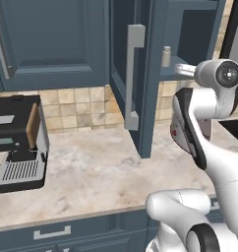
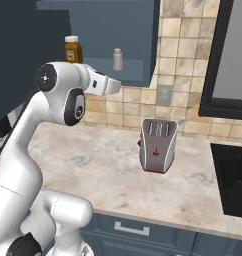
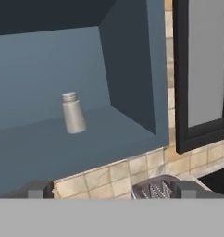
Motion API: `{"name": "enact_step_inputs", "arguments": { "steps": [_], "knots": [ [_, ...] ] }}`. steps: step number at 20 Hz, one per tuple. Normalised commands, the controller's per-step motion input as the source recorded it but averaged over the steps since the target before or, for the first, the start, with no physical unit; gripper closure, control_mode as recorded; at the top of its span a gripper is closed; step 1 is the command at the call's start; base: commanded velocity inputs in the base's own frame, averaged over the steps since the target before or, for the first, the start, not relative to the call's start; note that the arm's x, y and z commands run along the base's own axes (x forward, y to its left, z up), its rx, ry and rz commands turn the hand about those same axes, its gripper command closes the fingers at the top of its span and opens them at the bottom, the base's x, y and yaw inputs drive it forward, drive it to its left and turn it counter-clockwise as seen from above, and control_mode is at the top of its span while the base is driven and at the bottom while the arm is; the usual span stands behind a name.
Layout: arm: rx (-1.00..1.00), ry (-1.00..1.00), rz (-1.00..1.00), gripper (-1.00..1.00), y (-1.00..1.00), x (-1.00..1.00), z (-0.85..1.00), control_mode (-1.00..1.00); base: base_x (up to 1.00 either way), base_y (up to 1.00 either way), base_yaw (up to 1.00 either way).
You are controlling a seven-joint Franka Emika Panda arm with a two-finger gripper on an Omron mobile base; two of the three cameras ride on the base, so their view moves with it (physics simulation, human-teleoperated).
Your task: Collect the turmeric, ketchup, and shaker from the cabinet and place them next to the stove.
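Spread-apart tool [image 3: 111, 189] tips barely show; beyond, shaker [image 3: 73, 113] stands inside cabinet [image 3: 127, 69], turmeric [image 2: 73, 50] mostly out of frame.

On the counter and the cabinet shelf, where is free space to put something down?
Free: the counter between the toaster and the arm, and between the coffee machine and the open cabinet door. The shelf is bare right of the shaker.
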Motion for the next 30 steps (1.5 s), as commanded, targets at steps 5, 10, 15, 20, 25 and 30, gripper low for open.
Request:
{"name": "enact_step_inputs", "arguments": {
  "steps": [5, 10, 15, 20, 25, 30],
  "knots": [
    [-0.02, -0.03, 0.03, -1.0, 0.06, 0.4, 0.12, -1.0, 0.0, 0.0, 0.0],
    [-0.03, -0.06, 0.04, -1.0, 0.01, 0.39, 0.12, -1.0, 0.0, 0.0, 0.0],
    [-0.03, -0.06, 0.05, -1.0, 0.04, 0.34, 0.08, -1.0, 0.0, 0.0, 0.0],
    [-0.04, -0.04, 0.04, -1.0, 0.08, 0.27, 0.02, -1.0, 0.0, 0.0, 0.0],
    [-0.04, -0.03, 0.02, -1.0, 0.09, 0.26, 0.0, -1.0, 0.0, 0.0, 0.0],
    [-0.02, 0.0, 0.01, -1.0, 0.06, 0.29, 0.0, -1.0, 0.0, 0.0, 0.0]
  ]
}}
